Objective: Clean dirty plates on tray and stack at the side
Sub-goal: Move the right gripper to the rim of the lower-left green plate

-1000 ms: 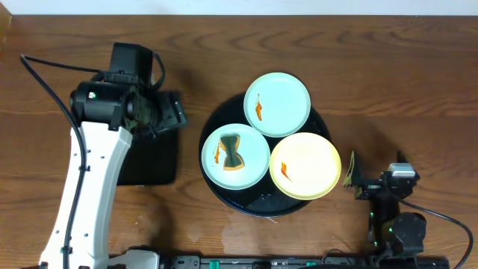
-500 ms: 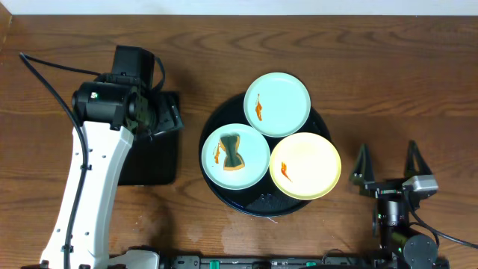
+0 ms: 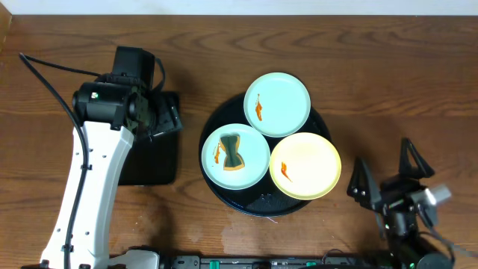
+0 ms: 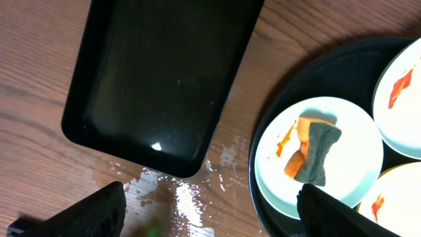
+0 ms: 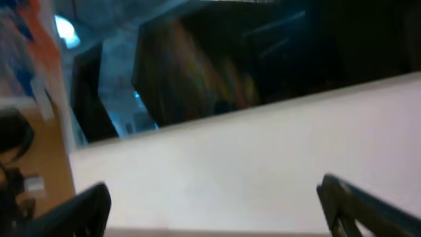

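Observation:
On the round black tray [image 3: 258, 202] lie three dirty plates. The mint plate [image 3: 277, 104] at the back has an orange smear. The front-left mint plate [image 3: 255, 158] carries a grey-and-orange sponge [image 3: 231, 152] and smears; the left wrist view shows this plate [image 4: 355, 151] and sponge [image 4: 312, 151] too. The yellow plate [image 3: 305, 165] is smeared at its left edge. My left gripper [image 3: 169, 113] hangs open above the rectangular tray, left of the plates, holding nothing. My right gripper [image 3: 386, 172] stands open and tilted, right of the yellow plate, also holding nothing.
A smaller rectangular black tray [image 3: 149, 153] lies left of the round one. A wet patch [image 4: 177, 197] glistens on the wood by its corner. The right wrist view is blurred and faces away from the table. Bare wood-grain tabletop [image 3: 388, 82] lies at the right.
The right gripper has turned and risen near the front right edge, its fingers now spread toward the camera and tilted. The left arm has barely moved. The plates and sponge stay put.

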Available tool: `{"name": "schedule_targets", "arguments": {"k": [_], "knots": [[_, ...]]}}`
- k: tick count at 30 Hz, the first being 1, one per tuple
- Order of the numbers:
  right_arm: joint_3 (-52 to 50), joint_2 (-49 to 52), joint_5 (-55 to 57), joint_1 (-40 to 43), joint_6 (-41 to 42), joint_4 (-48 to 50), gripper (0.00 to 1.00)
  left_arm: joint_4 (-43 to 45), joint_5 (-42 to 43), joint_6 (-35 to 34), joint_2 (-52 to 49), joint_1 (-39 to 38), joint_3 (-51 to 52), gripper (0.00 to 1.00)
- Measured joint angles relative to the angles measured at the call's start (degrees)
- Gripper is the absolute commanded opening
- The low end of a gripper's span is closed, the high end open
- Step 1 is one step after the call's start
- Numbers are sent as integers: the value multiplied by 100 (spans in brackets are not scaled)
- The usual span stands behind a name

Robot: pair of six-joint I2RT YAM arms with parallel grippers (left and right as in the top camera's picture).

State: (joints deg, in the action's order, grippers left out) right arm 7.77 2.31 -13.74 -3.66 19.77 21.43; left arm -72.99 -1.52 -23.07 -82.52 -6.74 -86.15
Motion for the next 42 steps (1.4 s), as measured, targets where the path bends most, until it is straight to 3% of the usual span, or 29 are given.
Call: {"name": "schedule_targets", "arguments": {"k": [3, 10, 13, 16, 21, 25, 30, 33, 37, 42], "knots": [[1246, 662, -63, 0, -570, -1615, 99, -4, 0, 0, 0, 0, 4, 84], [5069, 3364, -807, 0, -1777, -5370, 99, 39, -17, 2, 0, 0, 24, 85], [6264, 4426, -1574, 0, -2011, -6373, 99, 44, -20, 0, 0, 0, 26, 85], [6918, 5213, -2621, 0, -2122, -6553, 99, 37, -17, 2, 0, 0, 28, 85], [7110, 6002, -3735, -96, -1843, -5755, 99, 31, -17, 0, 0, 0, 28, 85], [7329, 6439, -2660, -549, -1290, -6585, 99, 20, -15, 2, 0, 0, 28, 85], [8474, 7615, -1001, -1410, -970, -8537, 99, 4, -17, 0, 0, 0, 31, 85], [9064, 8393, -542, -1762, -970, -8852, 99, 4, -17, 0, 0, 0, 31, 85], [9217, 9211, -223, -2144, -1001, -8745, 70, -7, -17, 0, 0, 0, 31, 85], [9224, 10063, 107, -2581, -863, -8662, 65, -9, -17, 0, 0, 0, 31, 85]]}}
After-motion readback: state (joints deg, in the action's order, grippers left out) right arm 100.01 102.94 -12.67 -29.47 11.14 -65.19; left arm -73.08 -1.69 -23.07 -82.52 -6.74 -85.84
